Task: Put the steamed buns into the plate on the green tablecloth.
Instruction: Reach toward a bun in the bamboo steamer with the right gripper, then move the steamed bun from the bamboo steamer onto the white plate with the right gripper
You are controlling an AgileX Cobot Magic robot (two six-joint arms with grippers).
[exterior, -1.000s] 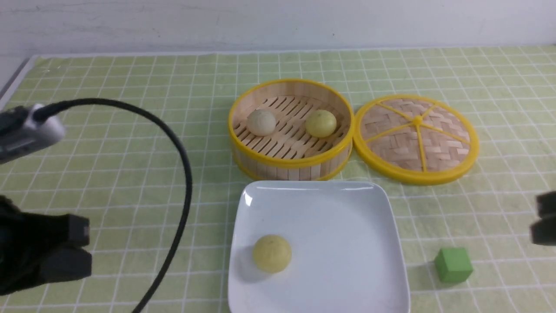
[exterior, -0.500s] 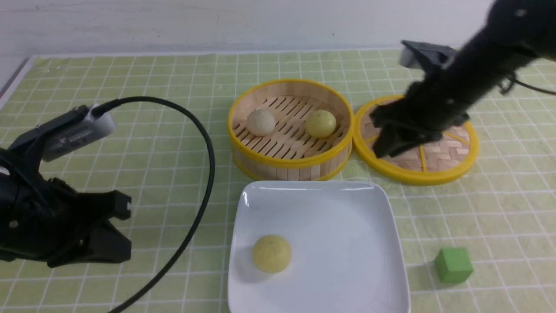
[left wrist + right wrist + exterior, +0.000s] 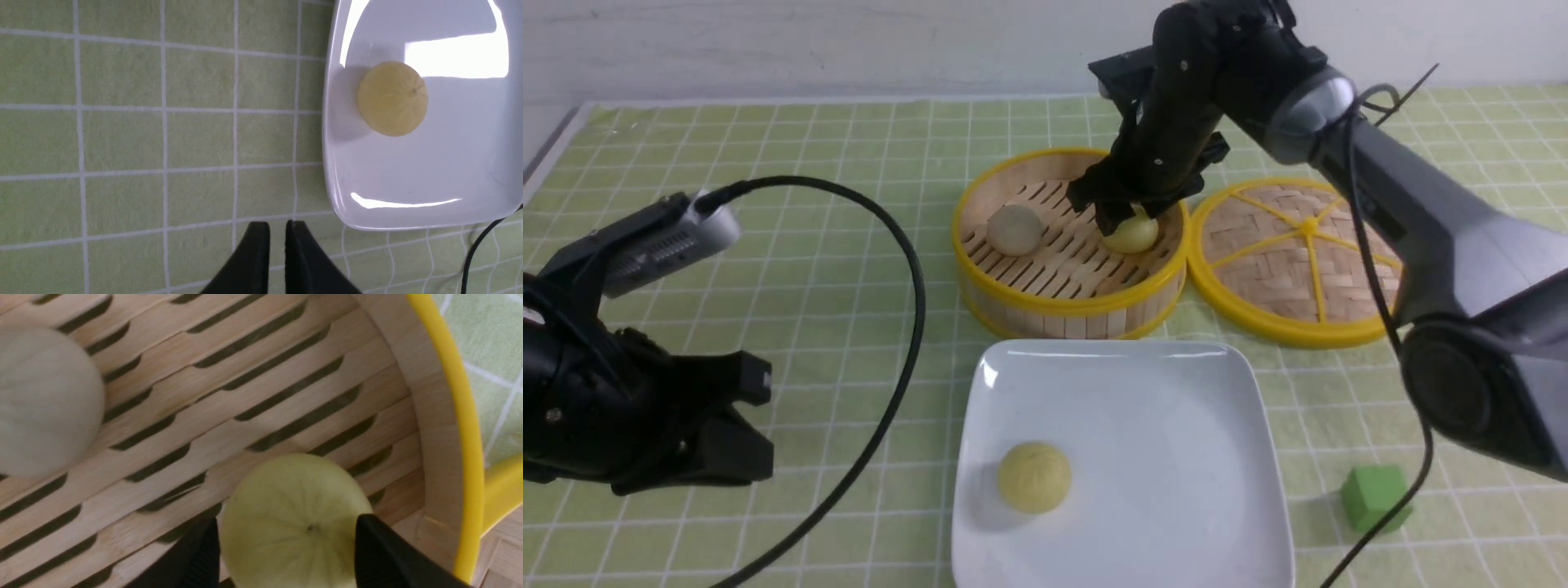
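Note:
A pale yellow steamed bun (image 3: pixel 1034 476) lies on the white square plate (image 3: pixel 1168 441), which rests on the green tablecloth (image 3: pixel 768 163). Two more buns sit in the bamboo steamer (image 3: pixel 1070 306): an off-white one (image 3: pixel 1014 229) and a pale yellow one (image 3: pixel 1134 237). My right gripper (image 3: pixel 1125 219) is down inside the steamer, open, one finger on each side of the yellow bun (image 3: pixel 294 518). My left gripper (image 3: pixel 760 423) hovers over the cloth left of the plate (image 3: pixel 408 175). Its fingertips (image 3: pixel 261 232) stand a narrow gap apart with nothing between them.
The woven steamer lid (image 3: pixel 1307 261) lies flat just right of the steamer. A green cube (image 3: pixel 1372 498) sits on the cloth right of the plate. A black cable (image 3: pixel 907 269) loops over the cloth from my left wrist camera.
The right arm swung in from the right edge, over the lid, down into the steamer, and its jaws spread wide. The left gripper moved right towards the plate and parted slightly.

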